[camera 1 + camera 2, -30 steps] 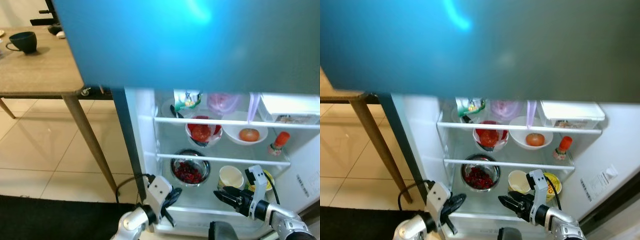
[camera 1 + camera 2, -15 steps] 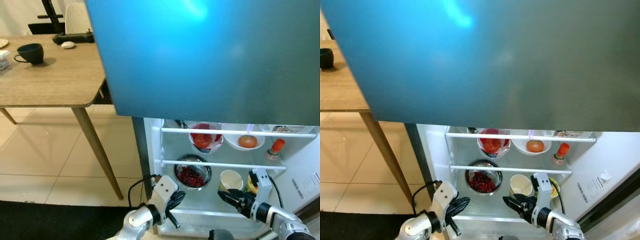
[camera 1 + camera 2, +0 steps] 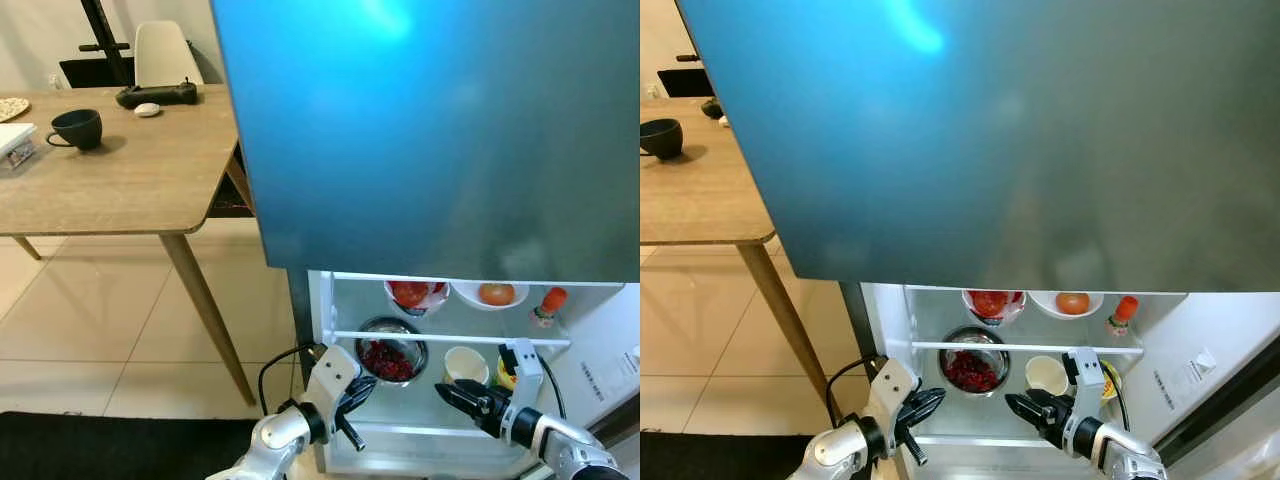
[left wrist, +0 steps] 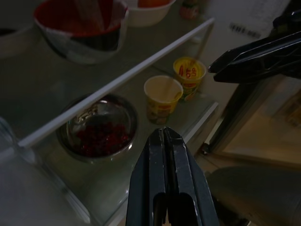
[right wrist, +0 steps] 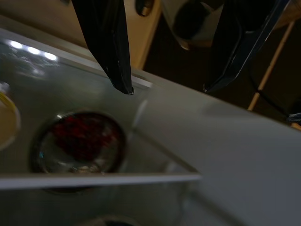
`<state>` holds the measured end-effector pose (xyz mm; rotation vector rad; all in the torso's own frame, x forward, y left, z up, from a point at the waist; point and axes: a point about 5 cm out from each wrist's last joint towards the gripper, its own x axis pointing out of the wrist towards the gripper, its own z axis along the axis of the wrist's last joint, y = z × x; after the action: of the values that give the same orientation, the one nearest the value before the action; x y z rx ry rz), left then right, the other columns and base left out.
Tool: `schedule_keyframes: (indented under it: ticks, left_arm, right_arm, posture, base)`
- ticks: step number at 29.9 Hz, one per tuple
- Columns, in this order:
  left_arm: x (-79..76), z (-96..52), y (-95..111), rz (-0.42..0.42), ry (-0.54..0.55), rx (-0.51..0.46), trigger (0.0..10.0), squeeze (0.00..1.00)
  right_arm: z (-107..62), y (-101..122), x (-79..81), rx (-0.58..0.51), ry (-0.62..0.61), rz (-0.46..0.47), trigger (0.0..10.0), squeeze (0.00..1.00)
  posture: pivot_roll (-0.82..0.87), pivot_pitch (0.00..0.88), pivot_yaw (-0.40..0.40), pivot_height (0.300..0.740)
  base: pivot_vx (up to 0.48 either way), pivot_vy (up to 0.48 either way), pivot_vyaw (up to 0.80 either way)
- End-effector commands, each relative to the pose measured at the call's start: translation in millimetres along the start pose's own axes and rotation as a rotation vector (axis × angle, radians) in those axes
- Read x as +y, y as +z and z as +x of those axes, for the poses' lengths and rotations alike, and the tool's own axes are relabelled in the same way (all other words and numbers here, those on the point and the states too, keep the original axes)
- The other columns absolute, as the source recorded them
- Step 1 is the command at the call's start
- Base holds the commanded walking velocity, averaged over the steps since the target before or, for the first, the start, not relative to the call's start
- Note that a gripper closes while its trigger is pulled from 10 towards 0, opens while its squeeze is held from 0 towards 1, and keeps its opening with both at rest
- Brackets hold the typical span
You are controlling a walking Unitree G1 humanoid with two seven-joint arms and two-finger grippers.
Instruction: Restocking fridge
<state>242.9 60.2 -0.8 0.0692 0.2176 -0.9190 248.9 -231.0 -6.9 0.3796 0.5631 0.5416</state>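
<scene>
Wooden table (image 3: 120,190) far off to the left gripper's left, with dark cup (image 3: 78,128) on top. Left gripper (image 3: 352,398) low at the open fridge (image 3: 620,340), fingers pressed together, holding nothing. Steel bowl of red berries (image 3: 390,352) just beyond its tips on the lower shelf. Yellow paper cup (image 3: 465,364) between the two grippers, yellow-lidded cup (image 4: 189,73) beside it. Right gripper (image 3: 462,398) in front of the same shelf, fingers spread wide, empty. Above, on the upper shelf: bowl of red fruit (image 3: 410,294), white bowl with orange (image 3: 489,294), red-capped bottle (image 3: 546,304). Blue freezer door (image 3: 430,130) overhead.
</scene>
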Motion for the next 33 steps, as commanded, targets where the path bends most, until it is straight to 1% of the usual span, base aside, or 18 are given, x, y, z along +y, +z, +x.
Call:
schedule_keyframes:
  ticks: [1,8,10,12,15,19,21,22,23,25,27,29,32,33]
  left_arm:
    - [7.0,8.7,19,0.048,-0.001,-0.053,10.0,0.0]
    - [6.6,10.2,20,0.053,-0.01,-0.056,10.0,0.0]
    - [6.4,10.2,20,0.054,-0.015,-0.054,10.0,0.0]
    - [6.2,10.1,20,0.054,-0.017,-0.053,10.0,0.0]
    - [5.1,9.4,18,0.045,-0.024,-0.042,10.0,0.0]
    - [2.9,8.2,13,0.025,-0.034,-0.017,10.0,0.0]
    - [2.6,8.1,12,0.021,-0.035,-0.015,10.0,0.0]
    - [1.3,6.9,7,0.002,-0.041,0.008,10.0,0.0]
    - [1.3,6.9,7,0.002,-0.041,0.008,10.0,0.0]
    - [0.2,3.5,-1,-0.018,-0.044,0.046,10.0,0.0]
    - [0.3,2.3,-3,-0.024,-0.042,0.056,10.0,0.0]
    - [2.0,-0.5,-6,-0.028,-0.03,0.075,10.0,0.0]
    - [4.3,-4.3,-11,-0.042,-0.011,0.099,10.0,0.0]
    - [4.3,-4.3,-11,-0.042,-0.011,0.099,10.0,0.0]
  right_arm:
    - [-0.4,-1,1.1,-0.015,0.021,0.016,10.0,0.0]
    - [-0.7,-4,2.3,-0.008,0.035,0.021,10.0,0.0]
    - [-1.7,-7,2.6,-0.002,0.043,0.028,10.0,0.0]
    - [-2.0,-8,2.6,0.002,0.043,0.03,10.0,0.0]
    - [-3.3,-12,2.7,0.017,0.044,0.035,10.0,0.0]
    - [-4.1,-19,1.1,0.061,-0.002,0.019,10.0,0.0]
    - [-4.2,-19,0.9,0.067,-0.008,0.015,10.0,0.0]
    - [-4.8,-23,0.2,0.08,-0.028,0.017,10.0,0.0]
    - [-4.8,-23,0.2,0.08,-0.028,0.017,10.0,0.0]
    - [-6.3,-28,-0.6,0.097,-0.053,0.029,10.0,0.0]
    - [-7.0,-30,-0.8,0.102,-0.06,0.033,10.0,0.0]
    - [-9.5,-35,-3.3,0.116,-0.103,0.045,10.0,0.0]
    - [-15.3,-44,-10.1,0.164,-0.228,0.049,10.0,0.0]
    - [-15.3,-44,-10.1,0.164,-0.228,0.049,10.0,0.0]
  posture:
    - [-0.09,0.0,-0.002,0.681]
    - [-0.1,0.0,-0.001,0.711]
    - [-0.1,0.0,-0.001,0.731]
    - [-0.1,0.0,-0.001,0.74]
    - [-0.1,0.0,-0.001,0.74]
    - [-0.1,0.0,-0.001,0.74]
    - [-0.1,0.0,-0.001,0.74]
    - [-0.1,0.0,-0.005,0.74]
    - [-0.1,0.0,-0.005,0.74]
    - [-0.1,0.0,-0.004,0.74]
    - [-0.1,0.0,-0.004,0.74]
    - [-0.1,0.0,-0.004,0.74]
    - [-0.1,0.0,-0.004,0.74]
    - [-0.1,0.0,-0.004,0.74]
  base:
    - [0.0,0.0,0.0]
    - [0.0,0.0,0.0]
    - [0.0,0.0,0.0]
    - [0.0,0.0,0.0]
    - [0.0,0.0,0.0]
    - [0.0,0.0,0.0]
    - [0.0,0.0,0.0]
    - [0.0,0.0,0.0]
    - [0.0,0.0,0.0]
    - [0.0,0.0,0.0]
    - [0.0,0.0,0.0]
    - [0.0,0.0,0.0]
    - [-0.099,0.0,0.0]
    - [-0.296,0.0,0.0]
